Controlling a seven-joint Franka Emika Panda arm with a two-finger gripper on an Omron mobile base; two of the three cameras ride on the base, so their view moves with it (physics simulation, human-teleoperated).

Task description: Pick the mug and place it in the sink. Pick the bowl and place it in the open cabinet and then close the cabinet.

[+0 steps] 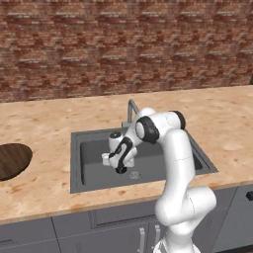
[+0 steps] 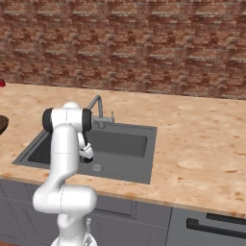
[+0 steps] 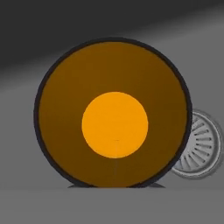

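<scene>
Two base cameras and the hand camera all put the work inside the sink (image 1: 89,153). From the left base view, the gripper (image 1: 120,168) hangs low over the basin floor, just ahead of the faucet (image 1: 131,109), with the drain (image 1: 134,174) right beside its tips; the bowl (image 1: 12,160) lies well off to the hand's left on the counter (image 1: 44,128), untouched. From the right base view, the gripper (image 2: 86,157) is partly hidden behind the arm's own link, again down in the basin with the drain (image 2: 97,167) close by, and the mug itself is too hidden here to pick out. In the hand view, the mug (image 3: 114,113) sits directly under the hand, its black rim ringing a brown inner wall and a bright orange bottom, with the drain (image 3: 199,146) just beyond its rim to one side. The fingers are drawn nearly together, and I judge they are pinching the mug's wall, though the contact itself is out of sight. To finish this step well, lower until the mug's base rests flat on the basin floor beside the drain, not on its grate, then spread the fingers fully and lift straight up so the rim is not dragged. No brand, label or writing is readable anywhere.
</scene>
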